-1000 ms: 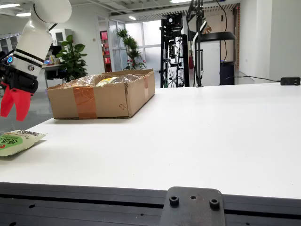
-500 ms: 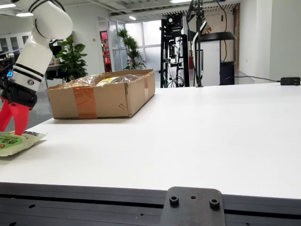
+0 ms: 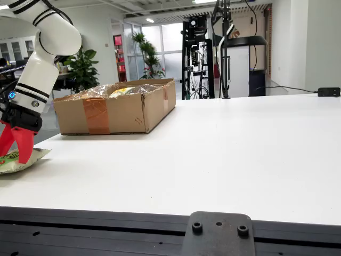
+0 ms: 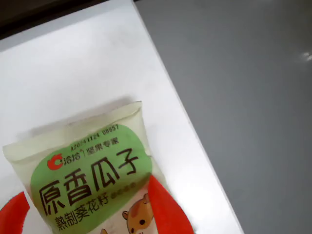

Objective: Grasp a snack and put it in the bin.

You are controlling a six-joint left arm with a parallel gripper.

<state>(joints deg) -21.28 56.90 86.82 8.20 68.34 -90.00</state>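
Note:
A pale snack bag (image 3: 33, 155) with a green label lies at the table's left edge in the fixed view. The white arm's red-fingered gripper (image 3: 14, 154) has come down over it. In the wrist view the bag (image 4: 92, 170) fills the lower left, with one red finger (image 4: 12, 217) on its left and the other on its right. The jaws stand apart astride the bag, so the gripper is open. The cardboard bin (image 3: 114, 109) sits behind on the table, with wrapped snacks showing inside.
The white table (image 3: 224, 149) stretches wide to the right of the bin. The wrist view shows the table's edge (image 4: 195, 146) just beside the bag, with grey floor beyond. Equipment racks and plants stand behind the table.
The gripper has dropped from above the table down onto the snack bag, its fingers now on either side of it. The bag has shifted slightly left.

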